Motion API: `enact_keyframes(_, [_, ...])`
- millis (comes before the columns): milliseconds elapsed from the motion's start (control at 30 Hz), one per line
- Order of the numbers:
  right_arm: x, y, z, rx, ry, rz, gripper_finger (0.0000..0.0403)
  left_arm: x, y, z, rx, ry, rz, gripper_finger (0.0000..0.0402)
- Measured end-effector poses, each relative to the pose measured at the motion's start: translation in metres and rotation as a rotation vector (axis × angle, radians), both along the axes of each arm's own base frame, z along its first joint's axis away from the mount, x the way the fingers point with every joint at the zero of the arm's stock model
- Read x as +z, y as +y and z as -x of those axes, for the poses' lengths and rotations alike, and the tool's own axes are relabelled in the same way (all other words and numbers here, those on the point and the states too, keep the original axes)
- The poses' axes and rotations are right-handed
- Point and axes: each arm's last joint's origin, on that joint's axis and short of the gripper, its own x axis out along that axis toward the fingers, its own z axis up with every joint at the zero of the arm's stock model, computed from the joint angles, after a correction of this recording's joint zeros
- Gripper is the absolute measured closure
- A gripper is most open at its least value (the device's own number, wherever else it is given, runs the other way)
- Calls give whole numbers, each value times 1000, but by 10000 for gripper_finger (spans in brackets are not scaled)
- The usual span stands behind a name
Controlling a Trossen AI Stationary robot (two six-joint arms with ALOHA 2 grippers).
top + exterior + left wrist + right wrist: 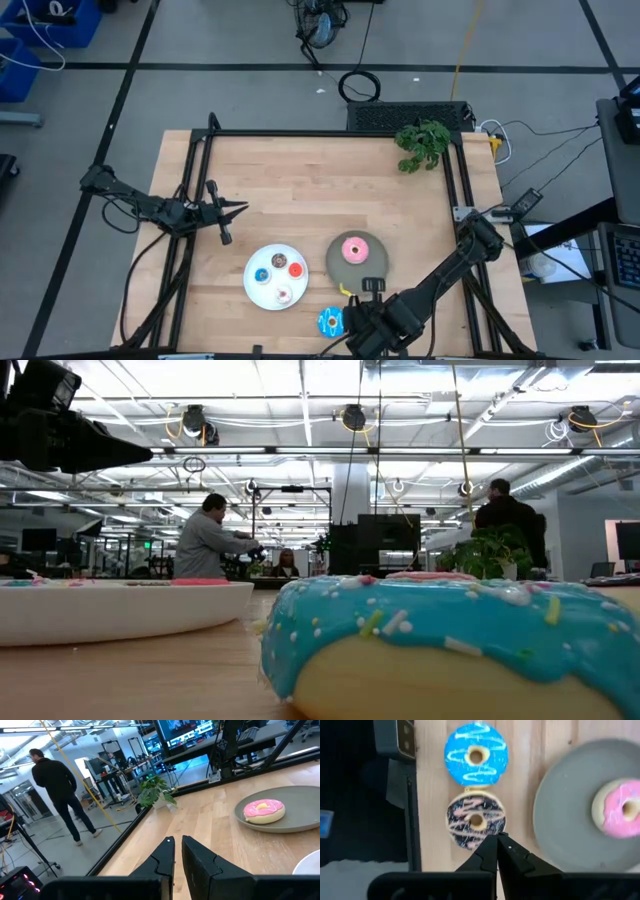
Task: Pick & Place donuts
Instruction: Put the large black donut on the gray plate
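My right tool (497,847) hangs above the table's (300,190) near edge with its fingers pressed together, gripping nothing, its tips just over the rim of the dark brown sprinkled donut (475,821). The bright blue donut (476,755) lies touching the brown one on the bare wood. The pink donut (357,249) sits on the grey plate (337,262). Four tiny donuts (279,262) rest on the white plate (257,285) beside it. My left tool (178,851) waits over the table's left side, nearly closed and empty.

One donut (354,248) on plate (337,262); two donuts (475,755) touching, table edge.
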Motion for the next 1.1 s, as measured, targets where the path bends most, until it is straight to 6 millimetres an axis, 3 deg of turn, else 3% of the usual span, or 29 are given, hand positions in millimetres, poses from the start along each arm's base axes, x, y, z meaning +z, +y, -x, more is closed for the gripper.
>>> enact_keyframes(167, [0,0,-1,75,-11,18,403,0,0,0,0,2,-6,360])
enact_keyframes(467, [1,4,-6,43,-62,-29,403,0,0,0,0,11,-35,360])
enact_keyframes(700, [-20,6,-10,122,-61,-44,395,0,0,0,0,7,-22,360])
enact_keyframes(900, [-46,3,-6,167,-10,4,344,0,0,0,0,6,-20,360])
enact_keyframes(1100, [-51,3,-6,167,-9,4,255,0,0,0,0,6,-20,360])
